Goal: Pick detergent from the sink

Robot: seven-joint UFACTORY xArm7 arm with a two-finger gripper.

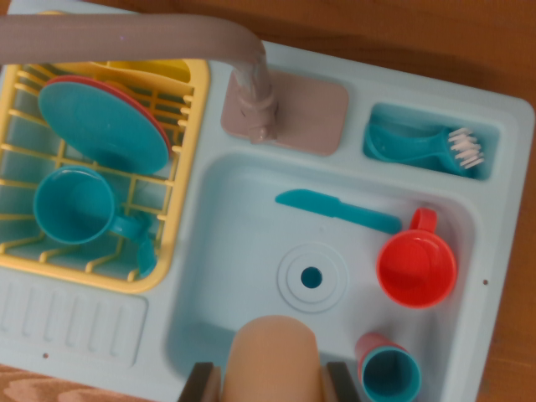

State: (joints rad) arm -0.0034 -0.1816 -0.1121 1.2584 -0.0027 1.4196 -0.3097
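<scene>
A pale blue moulded plastic toy sink [251, 193] is seen from above, set on a brown wooden surface [435, 42]. At the lower edge of the wrist view, a rounded, smooth peach-coloured detergent bottle [275, 356] is held between the two dark fingers [201, 383] of the gripper [272, 385], which are closed against its sides; the bottle stands over the near edge of the basin. In the basin floor a round ridged drain [311, 277] is found, with a flat teal plastic knife [337, 210] lying beyond it. A glossy red cup [416, 268] with a loop handle sits at the basin's right side, and a teal tumbler [388, 370] with a pinkish outer wall stands near the bottle, on the wrist view's right. A matte taupe faucet [243, 67] rises from a rounded square base and arches toward the wrist view's left. A teal brush [427, 146] with white bristles is lodged in a small recess at upper right. A yellow slatted dish rack [184, 167] holds a teal plate [100, 126], backed by a red one, and a teal mug [75, 205].
</scene>
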